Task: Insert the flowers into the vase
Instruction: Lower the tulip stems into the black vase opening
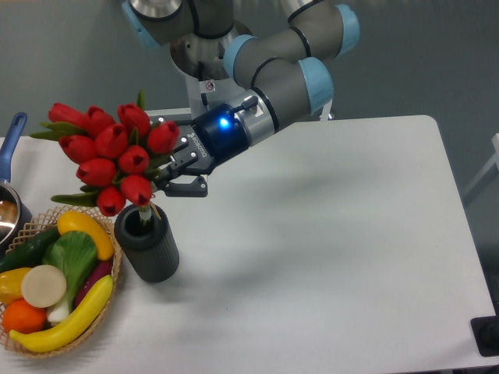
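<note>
The flowers [109,153], a bunch of red tulip heads with green leaves, hang tilted above the left part of the table. My gripper [173,173] is shut on their stems just right of the heads. Directly below stands the vase [146,244], a dark ribbed cylinder with its round mouth showing. A thin stem end reaches down into or just in front of the mouth; I cannot tell which. The lowest tulip heads sit just above the vase's left rim.
A wicker basket [118,269] of fake produce, with a banana [66,323], green vegetable [72,257] and orange [23,316], touches the vase's left side. A pot with a blue handle [11,140] sits at the far left edge. The white table [327,249] stretches to the right.
</note>
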